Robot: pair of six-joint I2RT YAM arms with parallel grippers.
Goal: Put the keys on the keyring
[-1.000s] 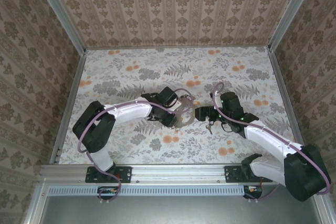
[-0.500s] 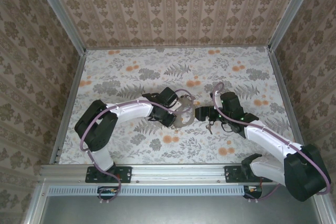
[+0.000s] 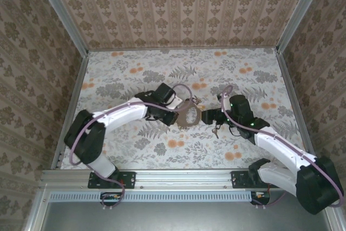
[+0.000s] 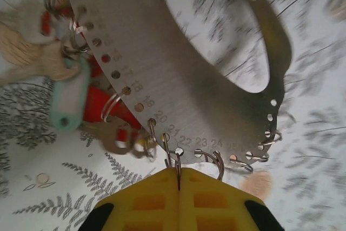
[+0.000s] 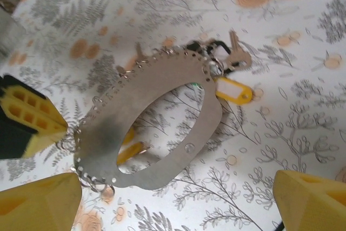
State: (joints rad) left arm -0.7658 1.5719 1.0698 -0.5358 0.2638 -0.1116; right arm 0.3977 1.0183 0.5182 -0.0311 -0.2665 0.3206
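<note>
The flowered tabletop [image 3: 135, 74] lies under the keyring [image 4: 162, 68], which I hold up by one edge with my left claw [image 4: 178, 172] clenched on a thin wire loop [image 4: 177, 160] at the keyring's rim. My right claw [image 5: 175, 187] stands spread and empty just beside the keyring. I judge so slim a pinch could slip or let the plate swing. The keyring is a broad flat grey loop edged with numbered holes, with red-headed keys [image 4: 102, 104] and a pale tag [image 4: 70, 96] hanging along its rim.

Engraved numbers [image 4: 201, 142] 18 to 25 beside rim holes of the keyring [image 4: 162, 68]
</note>
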